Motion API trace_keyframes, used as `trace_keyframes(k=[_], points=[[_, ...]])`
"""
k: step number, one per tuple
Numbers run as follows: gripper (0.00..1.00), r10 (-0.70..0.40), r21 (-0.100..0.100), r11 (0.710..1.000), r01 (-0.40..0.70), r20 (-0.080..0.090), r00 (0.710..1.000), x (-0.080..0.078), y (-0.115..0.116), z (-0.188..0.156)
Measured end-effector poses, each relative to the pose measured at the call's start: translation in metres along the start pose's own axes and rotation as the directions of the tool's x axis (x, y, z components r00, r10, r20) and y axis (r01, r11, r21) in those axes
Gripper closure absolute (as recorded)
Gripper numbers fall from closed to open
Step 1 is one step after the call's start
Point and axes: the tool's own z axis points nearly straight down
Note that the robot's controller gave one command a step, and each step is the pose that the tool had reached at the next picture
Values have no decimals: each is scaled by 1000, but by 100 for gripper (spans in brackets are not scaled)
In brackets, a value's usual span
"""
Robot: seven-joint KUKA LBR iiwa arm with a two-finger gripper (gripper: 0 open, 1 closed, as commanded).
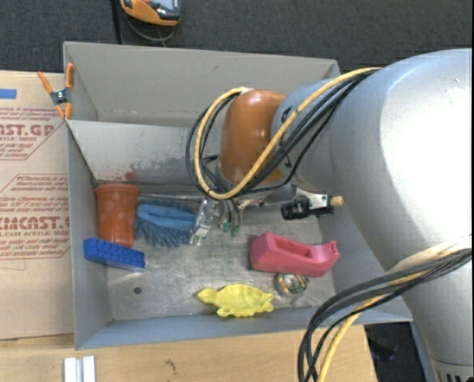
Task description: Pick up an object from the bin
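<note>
Two fingers (199,226) hang apart under the orange wrist cover (251,134), and I see nothing between them, so the gripper (215,223) is open and empty. Nearest to it is the blue ribbed thing (165,223). It lies in the left half of the grey bin (90,277) as I look at it, toward the back wall. Its right end meets the finger on that side; touching, I think, though the cables crowd the view there. It lies outside the gap, beside the fingers and not between them. Its long axis runs across the bin, left to right in my view: left end against the brown-orange cup (116,212), right end pointing at the gripper. The cup has its wider rim toward the back wall. On the bin floor, a blue toy brick (114,255) lies just in front of the cup. Over to the gripper's right lies a pink wedge-shaped piece (293,255). Near the front wall lies a yellow floppy thing (235,299), with a small shiny object (291,283) between those two.
</note>
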Motion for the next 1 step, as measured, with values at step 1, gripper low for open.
trace_keyframes(k=[1], points=[[100, 0, 0, 1000, 0, 0, 1000, 0, 0, 0]])
